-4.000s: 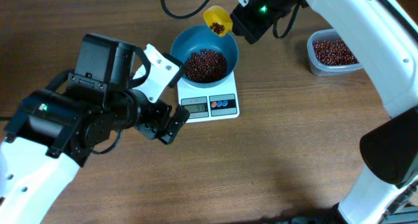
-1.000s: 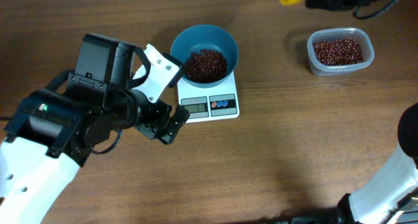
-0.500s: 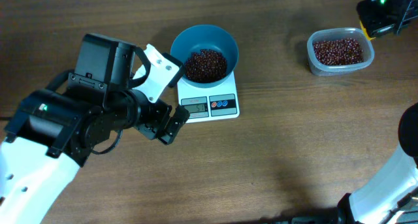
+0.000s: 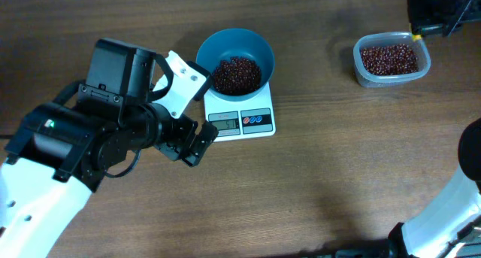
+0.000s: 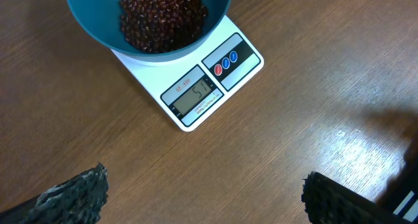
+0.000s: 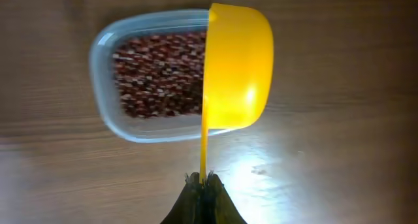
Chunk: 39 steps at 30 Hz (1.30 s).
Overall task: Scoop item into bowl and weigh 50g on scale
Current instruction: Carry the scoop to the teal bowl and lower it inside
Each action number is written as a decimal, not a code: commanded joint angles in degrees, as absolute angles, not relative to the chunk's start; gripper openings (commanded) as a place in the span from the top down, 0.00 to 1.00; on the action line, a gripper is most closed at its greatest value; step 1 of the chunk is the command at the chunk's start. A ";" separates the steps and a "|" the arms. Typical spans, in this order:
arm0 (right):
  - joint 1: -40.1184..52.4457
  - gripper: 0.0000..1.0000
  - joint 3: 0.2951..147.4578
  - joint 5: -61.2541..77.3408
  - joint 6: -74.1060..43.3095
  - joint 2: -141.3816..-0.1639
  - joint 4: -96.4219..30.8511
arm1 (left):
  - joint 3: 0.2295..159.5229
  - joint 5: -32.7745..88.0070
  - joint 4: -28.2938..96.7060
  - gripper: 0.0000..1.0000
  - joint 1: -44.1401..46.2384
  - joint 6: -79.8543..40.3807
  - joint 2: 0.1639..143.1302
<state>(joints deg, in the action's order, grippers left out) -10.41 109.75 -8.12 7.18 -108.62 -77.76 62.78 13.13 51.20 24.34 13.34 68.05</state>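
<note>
The teal bowl (image 4: 225, 41) stands on the white scale (image 4: 242, 121) with a heap of reddish-brown beans (image 4: 237, 74) in it. The left wrist view looks down on the bowl (image 5: 88, 15), its beans (image 5: 160, 18) and the scale (image 5: 209, 87), whose display shows digits. My left gripper (image 5: 206, 204) hangs open above bare wood in front of the scale, with nothing between its fingers. My right gripper (image 6: 204, 181) is shut on the thin handle of a yellow scoop (image 6: 238, 67). The scoop is turned on its side over the right end of the clear tub (image 6: 98, 87).
The clear tub (image 4: 391, 37) of beans sits at the far right of the wooden table, with the right arm (image 4: 440, 10) above its back corner. The bulky left arm (image 4: 113, 130) covers the table left of the scale.
The right arm carried the scoop from over the bowl to the far right, and it now hangs over the clear tub. The left arm, bowl and scale have not moved.
</note>
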 commanded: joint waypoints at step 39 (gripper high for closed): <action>16.49 0.96 110.15 21.28 50.26 -117.19 -64.14 | 63.70 13.76 51.27 0.01 24.23 14.24 68.18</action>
